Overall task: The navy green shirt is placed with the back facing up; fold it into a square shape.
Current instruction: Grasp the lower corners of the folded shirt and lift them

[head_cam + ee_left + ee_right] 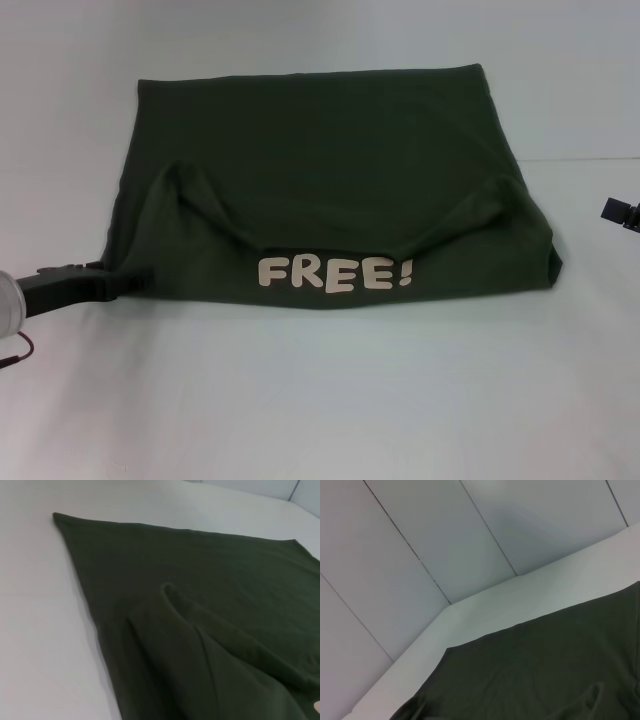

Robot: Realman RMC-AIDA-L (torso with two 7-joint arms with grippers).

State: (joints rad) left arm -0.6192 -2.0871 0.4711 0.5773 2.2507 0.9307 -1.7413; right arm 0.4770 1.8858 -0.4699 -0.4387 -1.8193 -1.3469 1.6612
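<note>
Across the middle of the white table (320, 400): the navy green shirt (320, 170), lying flat with its long axis running left to right in the head view. Near edge folded up and over, so a strip of the front shows along the bottom with cream "FREE!" lettering (334, 273), right way up toward the robot. Plain back fills the rest, far edge straight and toward the wall. Two raised creases near the left and right ends of the folded strip, curving down toward the lettering.

Left gripper (135, 283) down low at the shirt's near-left corner, black tip right against the cloth edge. Can't tell if the fingers are wide, narrow, or pinching fabric, since the tip merges with the dark cloth. Left wrist view only gives a corner of the shirt (200, 630) and one raised fold, no fingers.

Right gripper (620, 212) well off the shirt's right side, mostly cut off by the frame edge, apart from the cloth. Finger state not readable. Right wrist view just shows the shirt's far edge (545, 670), table and wall panels (445, 540).
</note>
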